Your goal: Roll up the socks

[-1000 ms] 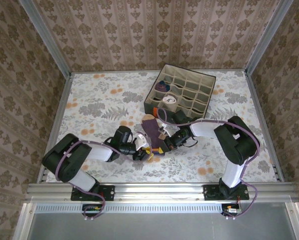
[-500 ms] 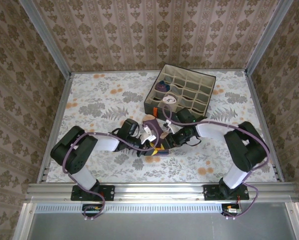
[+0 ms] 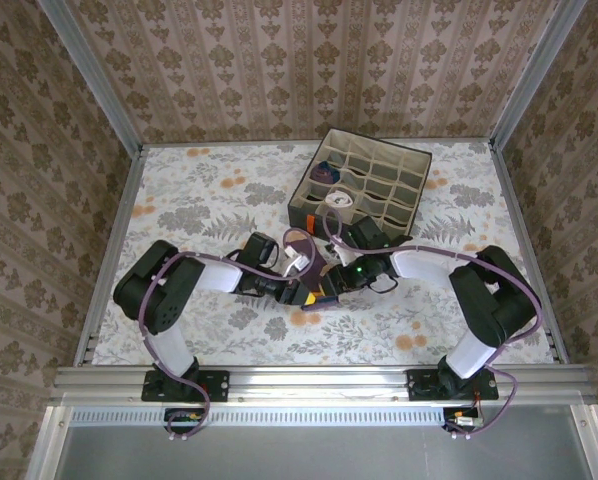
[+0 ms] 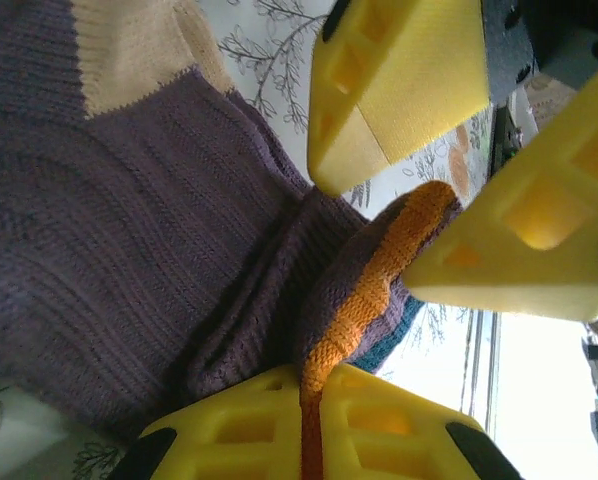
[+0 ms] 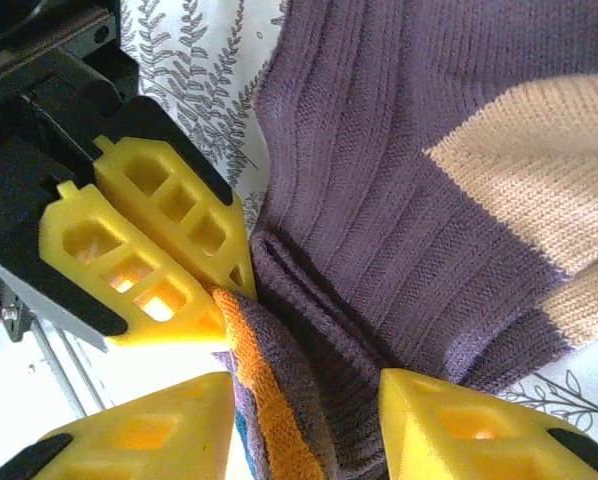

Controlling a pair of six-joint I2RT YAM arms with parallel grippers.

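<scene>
A purple sock with a tan heel (image 4: 109, 200) (image 5: 409, 150) lies on the floral table. Its end is folded together with the purple sock with the orange cuff (image 4: 379, 280) (image 5: 269, 400), whose teal part peeks out beneath. My left gripper (image 4: 324, 375) (image 3: 297, 290) is shut on the orange cuff. My right gripper (image 5: 304, 395) (image 3: 331, 284) faces it, open, with its yellow fingers (image 4: 399, 90) on either side of the folded bundle (image 3: 314, 275). A white roll (image 3: 336, 199) sits in a cell of the box.
The grey fabric box with beige grid cells (image 3: 416, 160) stands just behind the grippers at the back right. One of its left cells holds a purple-blue item (image 3: 324, 172). Patterned walls enclose the table, and a metal rail (image 3: 319, 380) runs along the near edge.
Both grippers have shifted away from the near edge toward the box, and the left arm has swung right. The sock bundle between them has drawn into a tighter fold.
</scene>
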